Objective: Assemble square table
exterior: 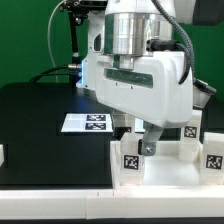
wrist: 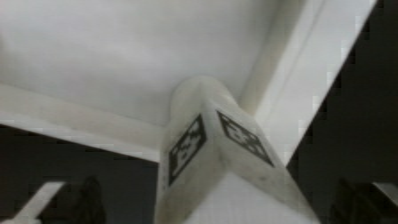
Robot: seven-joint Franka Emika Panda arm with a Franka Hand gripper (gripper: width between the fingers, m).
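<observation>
The square table's white slab (exterior: 160, 175) lies at the exterior view's lower right, and its raised rim (wrist: 285, 60) shows in the wrist view. One tagged white leg (wrist: 214, 150) stands at a slab corner, right under my gripper (exterior: 148, 140). The gripper (wrist: 217, 205) is open. Its dark fingers (wrist: 68, 200) stand well off either side of the leg, not touching it. Another tagged leg (exterior: 130, 157) stands at the slab's near right corner. One more leg stands behind it.
The marker board (exterior: 88, 122) lies flat on the black table behind the slab, toward the exterior view's left. A small white piece (exterior: 2, 153) shows at the left edge. The arm's white body (exterior: 140, 80) fills the middle of the exterior view.
</observation>
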